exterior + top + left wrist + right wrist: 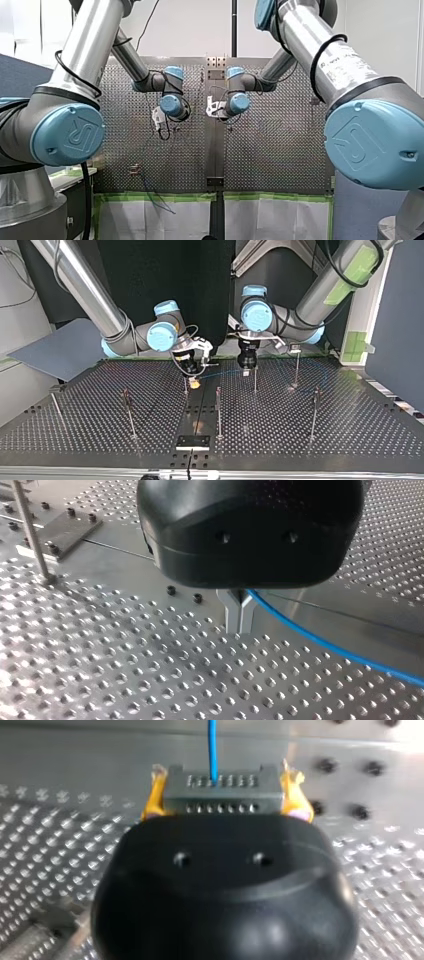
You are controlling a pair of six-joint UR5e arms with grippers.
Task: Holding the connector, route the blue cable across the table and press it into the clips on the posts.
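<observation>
- Standing nearest the top view's camera, a row of thin posts rose from the perforated table, well apart from one another.
- Behind that row, your right gripper hung low over the table just left of the view's centre, its yellow tip just beside another post.
- In the right wrist view, you had its yellow pads closed on the two ends of the grey connector. The blue cable left the connector's face and ran straight ahead.
- To the right of it in the top view, your left gripper pointed down at the table.
- In the left wrist view, its metal fingers were drawn together with no gap at the tips. The cable came out at their root and trailed off across the table. Whether they pinched it could not be told.
- Farther back, the cable showed as a faint line between your two grippers and ran on toward a taller post at the view's right.
</observation>
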